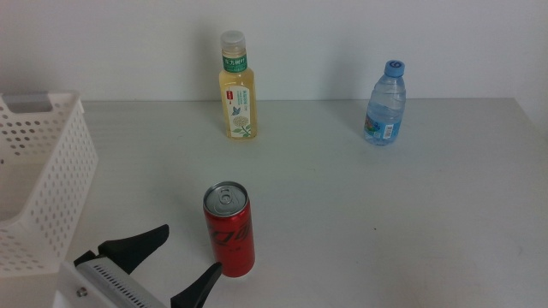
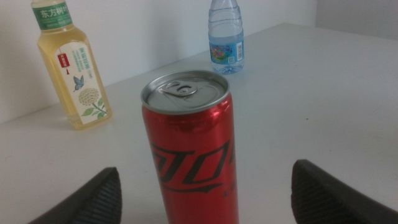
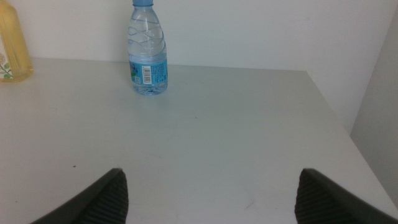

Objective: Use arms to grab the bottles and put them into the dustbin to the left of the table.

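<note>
Red can (image 1: 229, 231) stands upright just beside the wide-open left end effector (image 1: 175, 267), which should straddle it squarely before closing.

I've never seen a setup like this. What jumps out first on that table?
The bright red can stands upright near the front of the pale table, with the left gripper open just beside it, its dark fingers spread towards the can. Farther back stand a yellow-liquid bottle and a clear blue-capped bottle, while a white perforated basket sits at the table's left edge.
</note>
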Robot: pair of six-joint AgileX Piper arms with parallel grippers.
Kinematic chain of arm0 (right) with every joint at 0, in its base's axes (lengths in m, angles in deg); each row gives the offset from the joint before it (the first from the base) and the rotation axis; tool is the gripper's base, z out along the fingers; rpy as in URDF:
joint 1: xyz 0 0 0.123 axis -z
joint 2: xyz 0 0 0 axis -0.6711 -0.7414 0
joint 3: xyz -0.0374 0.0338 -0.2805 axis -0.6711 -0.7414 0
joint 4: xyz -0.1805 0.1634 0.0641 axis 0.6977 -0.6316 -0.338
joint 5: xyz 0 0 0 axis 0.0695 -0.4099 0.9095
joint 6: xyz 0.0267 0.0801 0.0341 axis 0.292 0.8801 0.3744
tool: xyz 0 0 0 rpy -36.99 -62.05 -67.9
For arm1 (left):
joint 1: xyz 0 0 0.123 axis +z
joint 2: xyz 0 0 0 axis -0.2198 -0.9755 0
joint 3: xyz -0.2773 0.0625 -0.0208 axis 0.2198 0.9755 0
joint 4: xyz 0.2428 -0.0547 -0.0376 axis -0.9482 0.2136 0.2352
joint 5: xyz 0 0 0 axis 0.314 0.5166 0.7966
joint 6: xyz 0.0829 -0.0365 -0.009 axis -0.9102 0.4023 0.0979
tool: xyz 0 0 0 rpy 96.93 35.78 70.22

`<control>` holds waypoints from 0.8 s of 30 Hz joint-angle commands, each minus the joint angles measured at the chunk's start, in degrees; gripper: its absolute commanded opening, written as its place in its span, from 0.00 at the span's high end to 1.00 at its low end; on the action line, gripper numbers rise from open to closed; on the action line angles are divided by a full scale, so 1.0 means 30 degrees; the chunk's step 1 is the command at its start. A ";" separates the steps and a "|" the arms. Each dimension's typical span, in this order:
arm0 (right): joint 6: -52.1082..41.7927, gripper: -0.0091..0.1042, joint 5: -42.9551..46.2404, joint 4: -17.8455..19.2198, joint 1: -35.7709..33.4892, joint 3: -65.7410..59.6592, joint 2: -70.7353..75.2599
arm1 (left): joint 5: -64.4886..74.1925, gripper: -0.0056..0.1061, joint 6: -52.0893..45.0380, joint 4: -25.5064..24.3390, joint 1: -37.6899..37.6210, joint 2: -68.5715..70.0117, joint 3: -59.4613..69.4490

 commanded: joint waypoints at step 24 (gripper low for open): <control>-0.0118 0.09 0.1365 0.0157 -0.0033 0.0183 0.0402 | -0.0851 0.11 0.1511 0.0504 -0.0093 -0.5374 -0.4201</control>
